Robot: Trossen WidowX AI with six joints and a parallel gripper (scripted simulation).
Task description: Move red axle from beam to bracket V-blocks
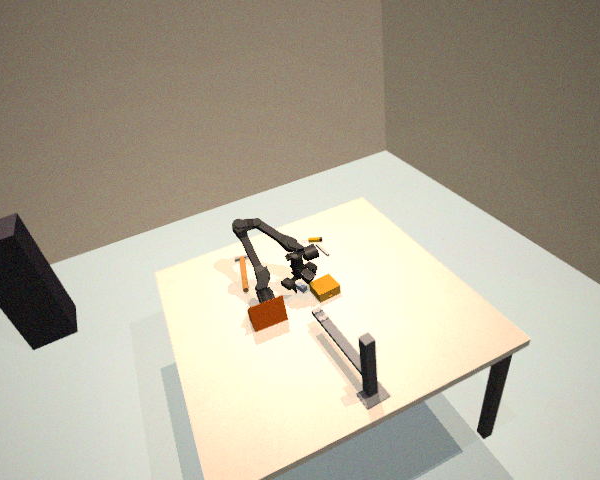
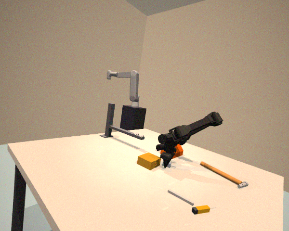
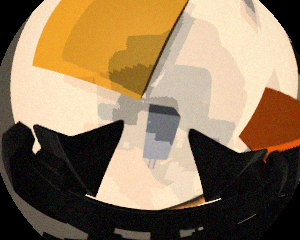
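Pale counter (image 1: 409, 330) (image 2: 89, 169) (image 3: 40, 100) lies under the spread claw (image 1: 298, 285) (image 2: 165, 165) (image 3: 157, 128), whose fingers flank a blue-grey block (image 1: 301, 288) (image 3: 161, 135), long axis running lengthwise between them. Its slim pin (image 3: 151, 163) may be the red axle, but no red shows and the beam is uncertain. Past the yellow box (image 1: 324, 287) (image 2: 147, 160) (image 3: 100, 45) beside the claw, the bracket (image 1: 368, 364) (image 2: 109, 121) stands well apart, its V-blocks hard to make out.

Arm (image 1: 248, 253) (image 2: 198, 125) bent at elbow; pincer (image 1: 296, 287) (image 2: 166, 166) (image 3: 157, 128) pointed down, held low over surface (image 1: 419, 330) (image 2: 102, 188) (image 3: 215, 45), its fingers parted, partly closed from full spread.
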